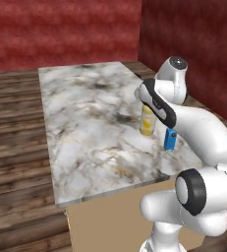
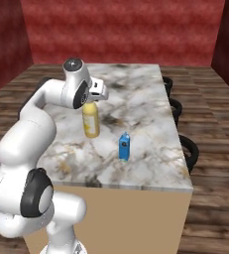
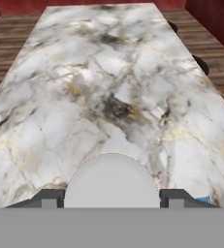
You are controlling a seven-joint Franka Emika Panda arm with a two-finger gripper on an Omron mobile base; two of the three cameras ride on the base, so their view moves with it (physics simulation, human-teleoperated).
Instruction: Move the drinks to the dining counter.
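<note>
dining counter [image 2: 136, 94] | on it: blue carton | held above it: yellow bottle [image 2: 91, 121]

Bottle [image 2: 90, 120] held above dining counter [image 2: 136, 99]; carton [image 2: 124, 147] right, nearer front edge.

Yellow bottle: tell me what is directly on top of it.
The gripper sits over the yellow bottle, one finger on each side of its white cap. The bottle is held above the dining counter; the hand covers its neck in both base views.

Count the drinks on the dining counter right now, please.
1. The yellow bottle is held upright above mid-counter between the fingers of the hand; the blue carton stands on the counter, nearer the counter's near edge. Others may be hidden by the arm.
</note>
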